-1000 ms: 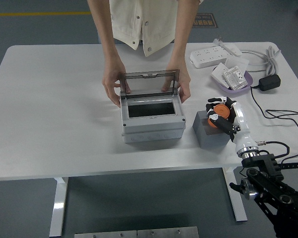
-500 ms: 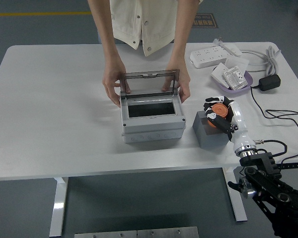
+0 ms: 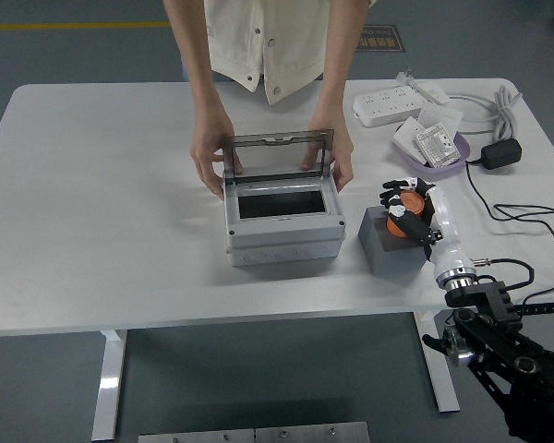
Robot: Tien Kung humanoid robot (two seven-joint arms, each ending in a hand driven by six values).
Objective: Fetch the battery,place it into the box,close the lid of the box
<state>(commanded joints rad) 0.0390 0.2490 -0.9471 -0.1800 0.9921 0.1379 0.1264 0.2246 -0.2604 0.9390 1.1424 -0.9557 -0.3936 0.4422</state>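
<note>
The robot's right hand (image 3: 408, 210) reaches in from the lower right corner and is at the battery, an orange cylinder standing on a dark grey block on the white table (image 3: 102, 212). The fingers (image 3: 394, 193) curl around the battery, but whether they truly clamp it or only rest on it cannot be told from this view. The block still lies flat on the table, just to the right of the box (image 3: 282, 221).

The box is light grey and its inside shows dark. Its clear smoky lid (image 3: 280, 154) stands upright at the back. A person at the far side of the table holds the box with both hands, one hand (image 3: 210, 152) at the back left corner and the other hand (image 3: 336, 155) at the back right corner beside the lid.

Behind the robot hand, a purple tray (image 3: 440, 161) holds small white packets. A white power strip (image 3: 394, 103) and a black adapter (image 3: 500, 153) with cables lie near the table's far right corner.
</note>
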